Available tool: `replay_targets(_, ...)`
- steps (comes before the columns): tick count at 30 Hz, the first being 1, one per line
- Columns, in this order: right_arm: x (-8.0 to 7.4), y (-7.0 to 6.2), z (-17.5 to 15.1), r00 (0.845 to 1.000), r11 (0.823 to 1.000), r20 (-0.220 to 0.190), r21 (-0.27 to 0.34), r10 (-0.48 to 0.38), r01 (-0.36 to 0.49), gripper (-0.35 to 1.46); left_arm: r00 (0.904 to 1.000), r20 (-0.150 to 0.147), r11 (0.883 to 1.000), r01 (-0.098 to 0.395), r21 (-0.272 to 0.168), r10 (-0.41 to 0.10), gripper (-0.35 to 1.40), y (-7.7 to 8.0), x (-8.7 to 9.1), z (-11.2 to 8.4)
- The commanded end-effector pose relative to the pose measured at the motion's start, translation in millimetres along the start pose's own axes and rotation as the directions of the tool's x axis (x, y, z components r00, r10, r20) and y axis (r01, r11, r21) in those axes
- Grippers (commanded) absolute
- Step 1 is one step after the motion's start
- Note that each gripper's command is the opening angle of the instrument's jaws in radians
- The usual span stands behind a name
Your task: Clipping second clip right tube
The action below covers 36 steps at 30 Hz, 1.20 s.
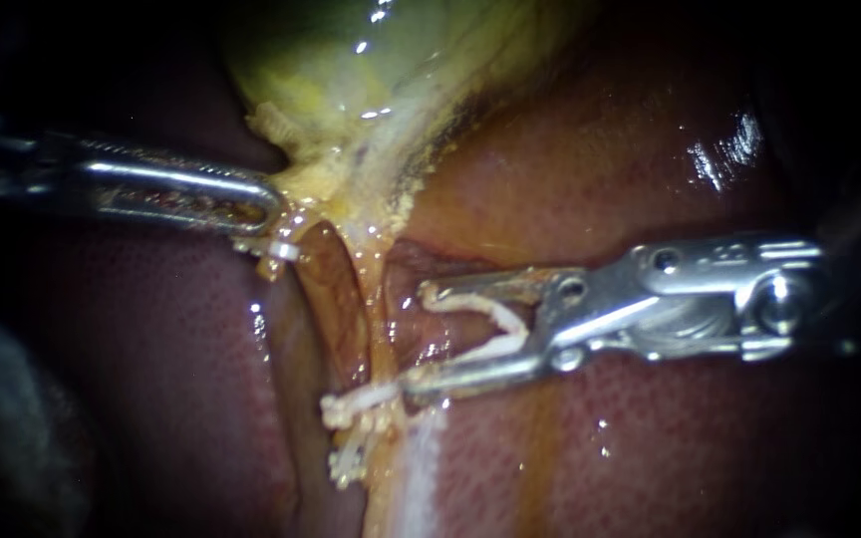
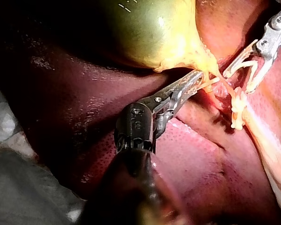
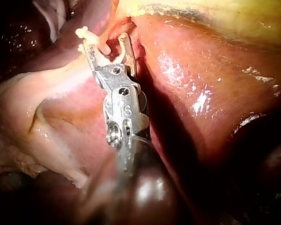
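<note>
By the tube [image 1: 383, 334], clip [image 1: 480, 309] ready.
Your left instrument [image 1: 271, 209] pinched the gallbladder [image 1: 351, 80] taut for exposure; your right instrument [image 1: 417, 339] held the clip in spread jaws.

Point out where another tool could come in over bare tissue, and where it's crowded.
Free: the bare liver above the right instrument, and the liver patch below its shaft. Crowded: the tube under the gallbladder, hemmed by the left instrument, the loaded clip and the clip on the tube.
</note>
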Motion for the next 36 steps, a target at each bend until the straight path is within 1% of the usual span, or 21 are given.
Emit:
replay_targets(1, -0.2, 0.0, 0.5, 1.000, 1.000, -0.003, 0.007, 0.010, -0.010, 0.50, 1.0000, 0.000, 1.000, 0.000, 0.000, 0.000, -0.35, 0.0, 0.0, 0.0)
replay_targets(5, -0.4, 0.3, 2.2, 0.998, 0.998, -0.049, 0.042, 0.040, -0.038, 0.50, 1.0000, 0.000, 1.000, 0.000, 0.000, 0.000, -0.35, 0.0, 0.0, 0.0)
replay_targets(6, -0.3, 0.3, 2.4, 0.997, 0.997, -0.063, 0.059, 0.047, -0.043, 0.50, 1.0000, 0.000, 1.000, 0.000, 0.000, 0.000, -0.35, 0.0, 0.0, 0.0)
replay_targets(7, -0.1, 0.4, 2.8, 0.995, 0.997, -0.086, 0.072, 0.049, -0.043, 0.50, 1.0000, 0.000, 1.000, 0.000, 0.000, 0.000, -0.35, 0.0, 0.0, 0.0)
replay_targets(9, 0.1, 0.4, 3.1, 0.990, 0.994, -0.122, 0.096, 0.064, -0.053, 0.50, 1.0000, 0.000, 1.000, 0.000, 0.000, 0.000, -0.35, 0.0, 0.0, 0.1)
replay_targets(10, 0.3, 0.3, 3.3, 0.986, 0.991, -0.143, 0.115, 0.090, -0.074, 0.50, 1.0000, 0.000, 1.000, 0.000, 0.000, 0.000, -0.35, 0.0, 0.0, 0.1)
replay_targets(11, 0.4, 0.2, 3.4, 0.983, 0.989, -0.158, 0.129, 0.097, -0.077, 0.50, 1.0000, 0.000, 1.000, 0.000, 0.000, 0.000, -0.35, 0.0, 0.0, 0.1)
replay_targets(13, 0.5, -0.2, 3.5, 0.978, 0.983, -0.176, 0.160, 0.114, -0.086, 0.50, 1.0000, 0.000, 1.000, 0.000, 0.001, 0.000, -0.35, 0.0, 0.0, 0.1)
replay_targets(18, 0.9, -1.7, 3.6, 0.970, 0.970, -0.195, 0.224, 0.143, -0.098, 0.50, 1.0000, 0.000, 1.000, 0.000, 0.001, 0.000, -0.35, 0.0, 0.0, 0.1)
replay_targets(21, 1.3, -3.0, 3.5, 0.967, 0.960, -0.206, 0.266, 0.150, -0.092, 0.49, 1.0000, 0.000, 1.000, 0.000, 0.001, 0.000, -0.35, 0.0, 0.0, 0.1)
replay_targets(23, 1.5, -4.0, 3.3, 0.967, 0.952, -0.203, 0.292, 0.153, -0.090, 0.47, 1.0000, 0.000, 1.000, 0.000, 0.001, 0.000, -0.35, 0.0, 0.0, 0.1)
replay_targets(26, 1.8, -5.0, 3.3, 0.968, 0.945, -0.198, 0.316, 0.151, -0.083, 0.45, 1.0000, 0.000, 1.000, 0.000, 0.000, 0.000, -0.35, 0.0, 0.0, 0.1)
replay_targets(28, 1.9, -5.2, 3.4, 0.969, 0.943, -0.194, 0.322, 0.155, -0.087, 0.44, 1.0000, 0.000, 1.000, 0.000, 0.000, 0.000, -0.35, 0.0, 0.0, 0.1)
replay_targets(31, 1.9, -5.1, 3.4, 0.969, 0.943, -0.193, 0.322, 0.155, -0.087, 0.41, 1.0000, 0.000, 1.000, 0.000, 0.001, 0.000, -0.35, 0.0, 0.0, 0.1)
replay_targets(34, 1.9, -4.8, 3.3, 0.968, 0.942, -0.192, 0.322, 0.161, -0.093, 0.33, 1.0000, 0.000, 1.000, 0.000, 0.001, 0.000, -0.35, 0.0, 0.0, 0.1)
replay_targets(36, 1.8, -4.5, 3.3, 0.968, 0.941, -0.190, 0.323, 0.167, -0.099, 0.24, 1.0000, 0.000, 1.000, 0.000, 0.001, 0.000, -0.35, 0.0, 0.0, 0.1)
